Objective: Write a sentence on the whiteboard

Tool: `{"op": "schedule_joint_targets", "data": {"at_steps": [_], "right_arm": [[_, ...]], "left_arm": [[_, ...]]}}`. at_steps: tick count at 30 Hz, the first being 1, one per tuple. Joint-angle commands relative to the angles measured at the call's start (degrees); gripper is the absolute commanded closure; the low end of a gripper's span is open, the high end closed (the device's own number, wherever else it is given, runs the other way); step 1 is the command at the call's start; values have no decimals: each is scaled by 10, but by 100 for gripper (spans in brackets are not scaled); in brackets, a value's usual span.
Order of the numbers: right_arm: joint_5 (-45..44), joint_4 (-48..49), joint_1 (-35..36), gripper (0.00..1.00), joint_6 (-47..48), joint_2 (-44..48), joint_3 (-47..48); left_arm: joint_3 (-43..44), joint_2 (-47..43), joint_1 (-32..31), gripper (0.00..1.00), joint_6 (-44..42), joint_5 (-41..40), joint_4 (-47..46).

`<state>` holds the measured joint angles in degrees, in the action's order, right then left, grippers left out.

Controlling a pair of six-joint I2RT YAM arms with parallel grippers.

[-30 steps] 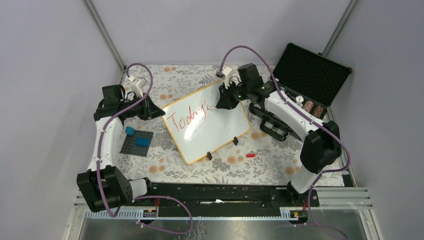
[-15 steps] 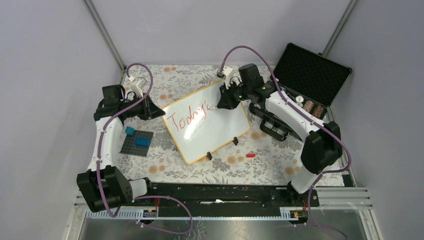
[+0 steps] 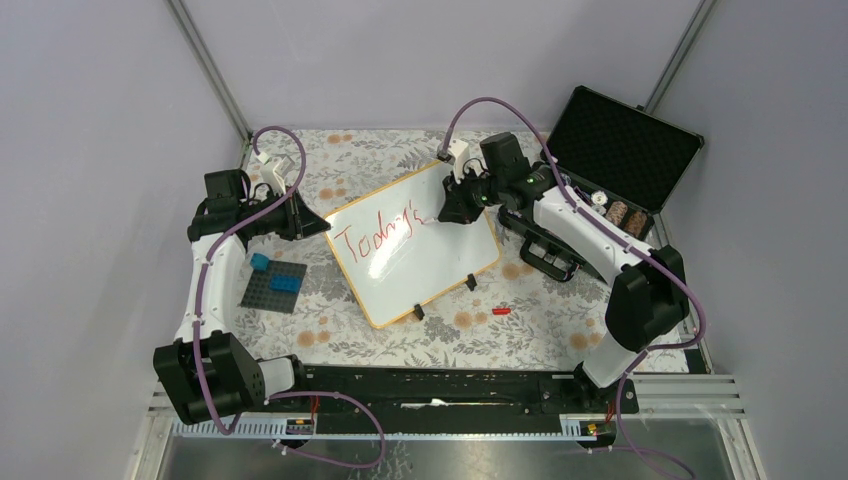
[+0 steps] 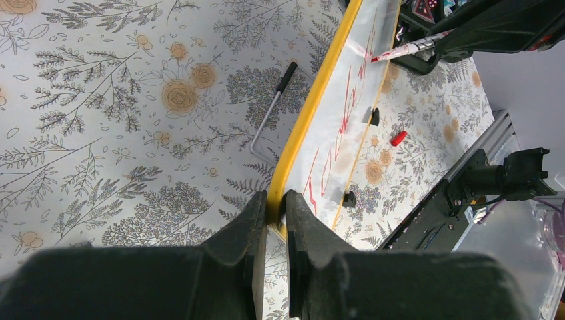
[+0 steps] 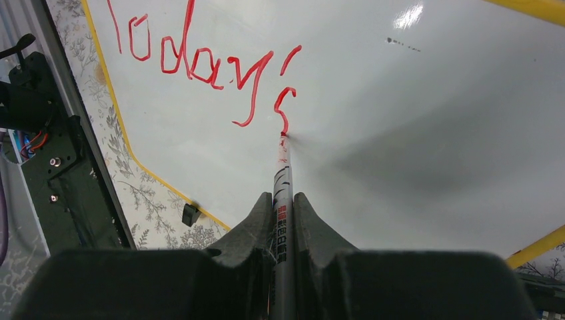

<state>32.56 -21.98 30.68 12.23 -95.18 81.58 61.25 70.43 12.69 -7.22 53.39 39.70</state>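
Note:
The whiteboard (image 3: 425, 262), white with a yellow rim, stands tilted in the middle of the table. Red cursive "Today's" (image 3: 385, 232) is on it, also in the right wrist view (image 5: 200, 63). My left gripper (image 4: 275, 208) is shut on the board's yellow rim (image 4: 313, 107) at its left corner (image 3: 320, 222). My right gripper (image 5: 284, 203) is shut on a silver red-tipped marker (image 5: 282, 187). The marker's tip (image 5: 283, 136) touches the board at the bottom of the "s". The right gripper sits over the board's upper right part (image 3: 450, 210).
An open black foam-lined case (image 3: 618, 148) stands at the back right, with a black tray (image 3: 545, 255) beside it. A grey baseplate with blue bricks (image 3: 273, 282) lies at the left. A small red cap (image 3: 501, 311) lies near the board's front. A thin rod (image 4: 270, 107) lies behind the board.
My right gripper has moved slightly right and down with the marker, and the "s" after the apostrophe has been drawn. The left arm has not moved.

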Motion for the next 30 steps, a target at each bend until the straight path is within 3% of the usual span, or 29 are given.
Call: {"op": "schedule_joint_targets", "data": {"at_steps": [1,19,30], "right_arm": [[8,6,-3,100,6,20,-6],[31,-6,21,100,-2,30,23],[30,-4,-54,100,-5,41,32]], "left_arm": [[-7,-5,-9,100,-9,-16,-8],[-4,-4,-12,100,-11,-18,-5],[-6,-4,-13,100,-12,-17,-6]]}}
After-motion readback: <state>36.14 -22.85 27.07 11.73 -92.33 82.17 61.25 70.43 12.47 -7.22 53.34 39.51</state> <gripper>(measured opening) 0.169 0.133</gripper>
